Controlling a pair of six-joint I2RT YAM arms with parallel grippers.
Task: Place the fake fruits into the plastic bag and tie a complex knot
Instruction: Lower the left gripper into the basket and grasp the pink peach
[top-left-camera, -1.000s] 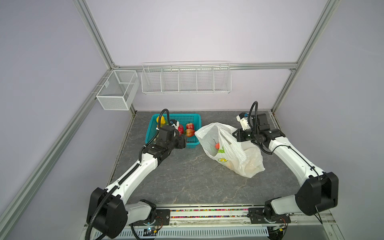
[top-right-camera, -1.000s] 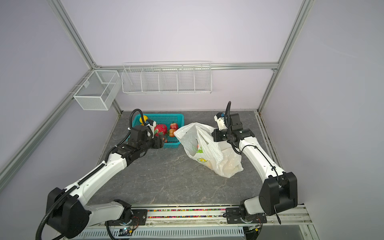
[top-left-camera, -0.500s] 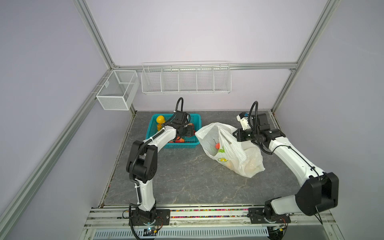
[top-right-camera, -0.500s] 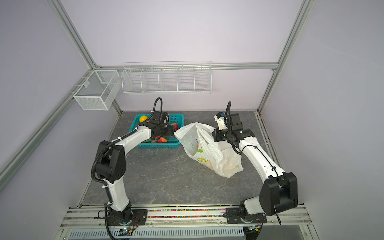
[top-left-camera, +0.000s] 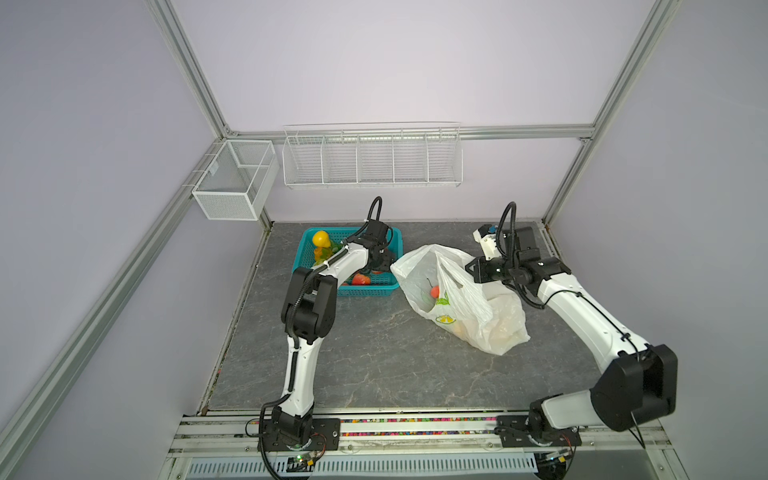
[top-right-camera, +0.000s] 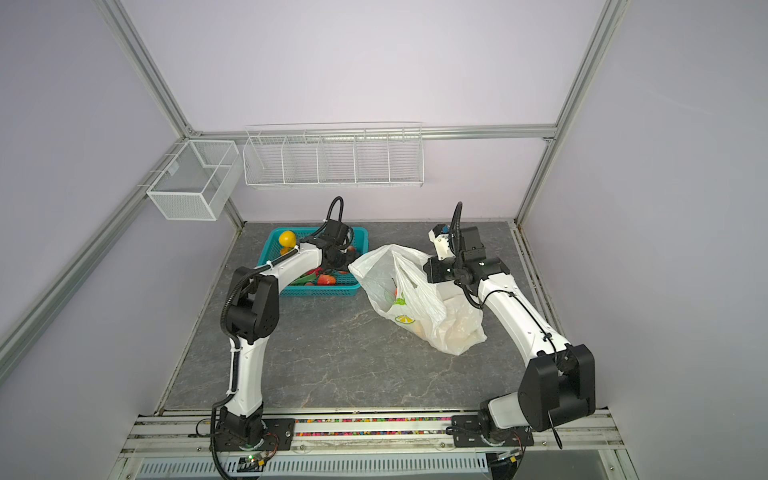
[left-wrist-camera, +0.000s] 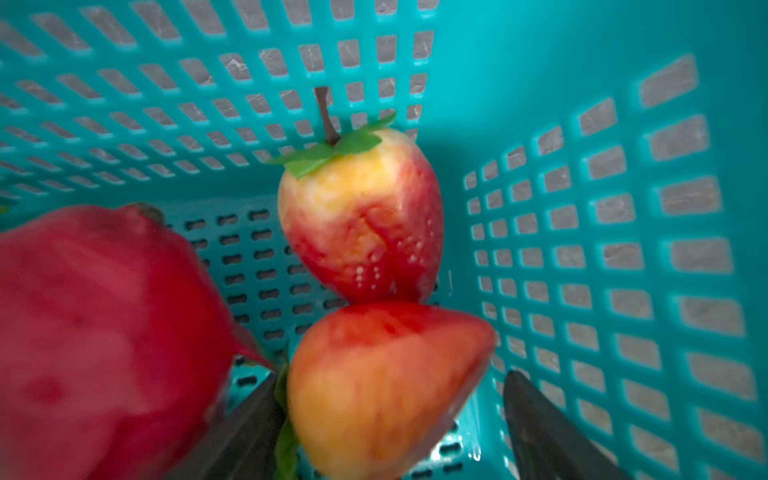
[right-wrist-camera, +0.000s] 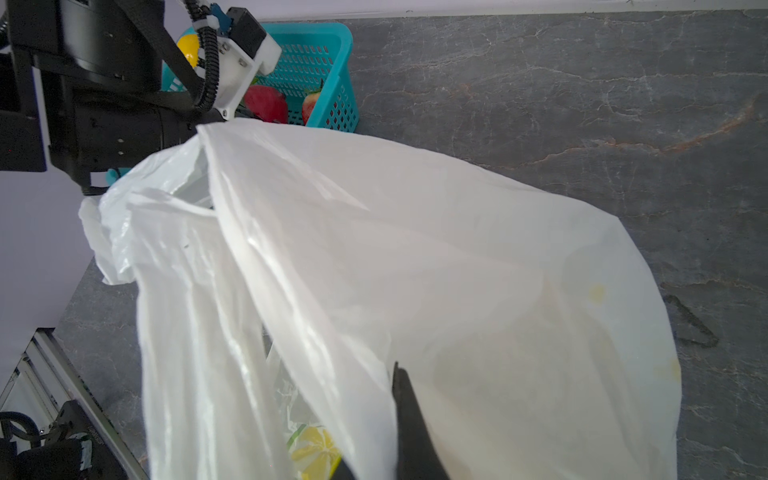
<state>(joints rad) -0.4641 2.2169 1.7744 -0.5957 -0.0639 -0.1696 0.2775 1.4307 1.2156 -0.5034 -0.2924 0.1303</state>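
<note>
Straddling a red-yellow fruit (left-wrist-camera: 374, 411) in the basket (left-wrist-camera: 623, 208), left pincer (left-wrist-camera: 390, 376) gapes wide; right pincer (top-left-camera: 473, 269) pinches the plastic bag (right-wrist-camera: 457, 270).

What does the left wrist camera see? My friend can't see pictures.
The open left gripper straddles a red-and-yellow fruit inside a teal basket. A second fruit touches it, with a big blurry pinkish-red fruit beside them.

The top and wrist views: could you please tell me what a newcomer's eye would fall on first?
At back left, the teal basket bright with fake fruits; the left gripper is inside it, jaws open around a red-and-yellow fruit. Beside it the white plastic bag slumps on the table, rim pinched by the right gripper.
</note>
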